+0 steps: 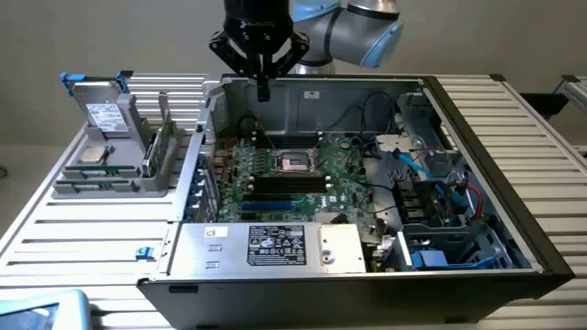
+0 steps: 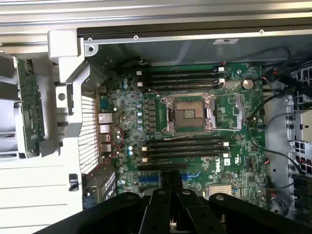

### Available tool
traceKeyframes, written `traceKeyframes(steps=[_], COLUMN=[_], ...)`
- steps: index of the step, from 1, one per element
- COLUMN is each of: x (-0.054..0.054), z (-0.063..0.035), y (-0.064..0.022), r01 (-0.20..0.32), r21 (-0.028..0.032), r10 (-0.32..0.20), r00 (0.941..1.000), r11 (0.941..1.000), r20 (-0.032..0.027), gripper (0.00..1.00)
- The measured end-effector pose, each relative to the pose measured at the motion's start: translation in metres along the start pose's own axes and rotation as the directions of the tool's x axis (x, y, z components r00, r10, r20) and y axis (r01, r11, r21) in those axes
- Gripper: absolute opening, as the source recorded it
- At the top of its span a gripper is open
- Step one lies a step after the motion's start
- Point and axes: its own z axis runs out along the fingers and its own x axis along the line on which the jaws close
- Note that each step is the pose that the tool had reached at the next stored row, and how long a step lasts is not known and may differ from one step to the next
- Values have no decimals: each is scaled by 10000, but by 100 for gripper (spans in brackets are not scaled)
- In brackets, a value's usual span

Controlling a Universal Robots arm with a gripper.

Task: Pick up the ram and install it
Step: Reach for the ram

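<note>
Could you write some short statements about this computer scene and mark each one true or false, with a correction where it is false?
1. The gripper holds the ram. False: the gripper is shut and empty; the ram stands in the gray holder beside the case.
2. The processor socket is empty. True.
3. The gripper hangs over the holder. False: it hangs over the open case.
4. The black memory slots next to the socket are empty. True.
</note>
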Motion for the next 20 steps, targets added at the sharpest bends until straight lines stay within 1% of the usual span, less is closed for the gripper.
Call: traceKeyframes(steps=[13,17,20], x=[4,65,142], z=[0,-2,-3], y=[0,-4,-9], r01=[-1,2,2], r21=[1,-2,-3], r10=[1,-2,-2], r00=[10000,10000,10000], r11=[10000,10000,10000], r20=[1,49,57], gripper=[11,11,11])
